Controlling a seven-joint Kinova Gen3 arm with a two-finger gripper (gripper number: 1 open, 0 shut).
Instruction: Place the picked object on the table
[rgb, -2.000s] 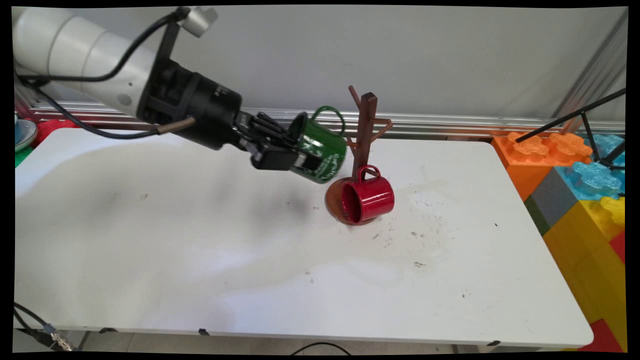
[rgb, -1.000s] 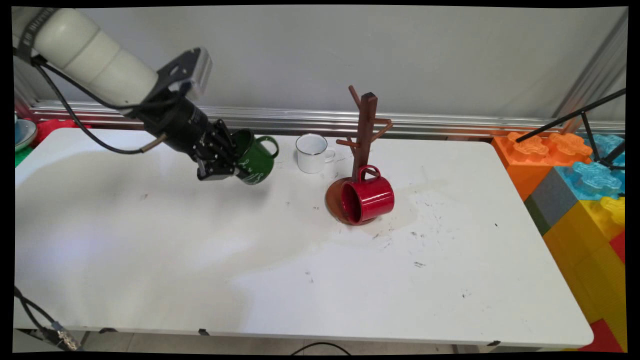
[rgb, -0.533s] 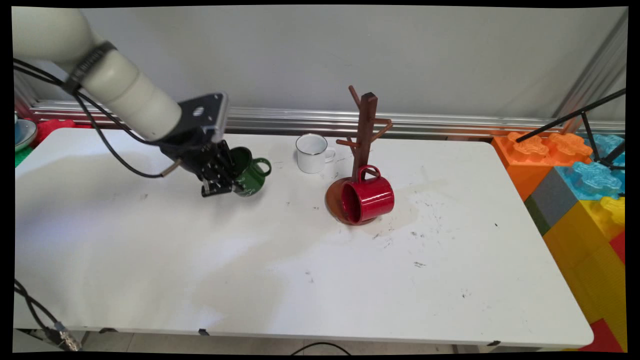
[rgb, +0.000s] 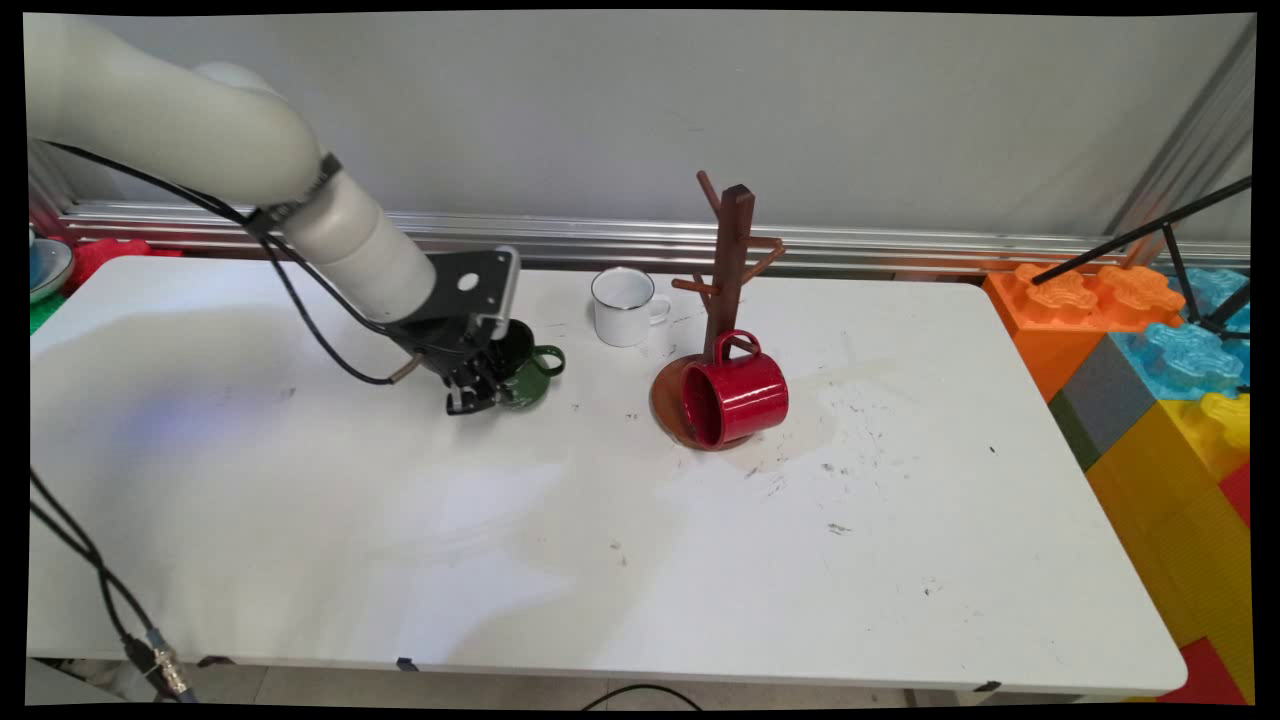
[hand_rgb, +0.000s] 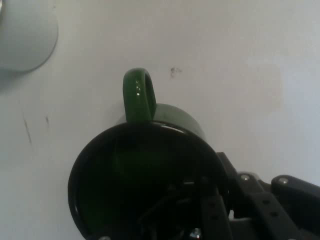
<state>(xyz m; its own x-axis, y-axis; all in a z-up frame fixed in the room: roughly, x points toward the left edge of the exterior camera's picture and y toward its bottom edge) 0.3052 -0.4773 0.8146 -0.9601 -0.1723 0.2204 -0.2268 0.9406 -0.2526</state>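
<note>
My gripper (rgb: 472, 388) is shut on the rim of a green mug (rgb: 532, 380), low over the white table (rgb: 300, 520) left of centre. In the hand view I look down into the green mug (hand_rgb: 135, 175). Its handle (hand_rgb: 137, 95) points away from me. The gripper (hand_rgb: 212, 200) has one finger inside the mug and the other outside its wall. I cannot tell whether the mug's base touches the table. A white mug (rgb: 622, 306) stands upright to the right of the green one; the white mug (hand_rgb: 20, 35) shows at the hand view's top left.
A brown mug tree (rgb: 729, 262) stands right of the white mug, with a red mug (rgb: 738, 400) hung by its handle on a low peg over the round base. Large coloured blocks (rgb: 1150, 370) line the table's right side. A bowl (rgb: 45, 268) sits at the far left edge.
The arm carried the green mug from beside the mug tree leftward and down towards the table. It turned the mug from tilted to nearly upright, then shifted slightly right and forward.
</note>
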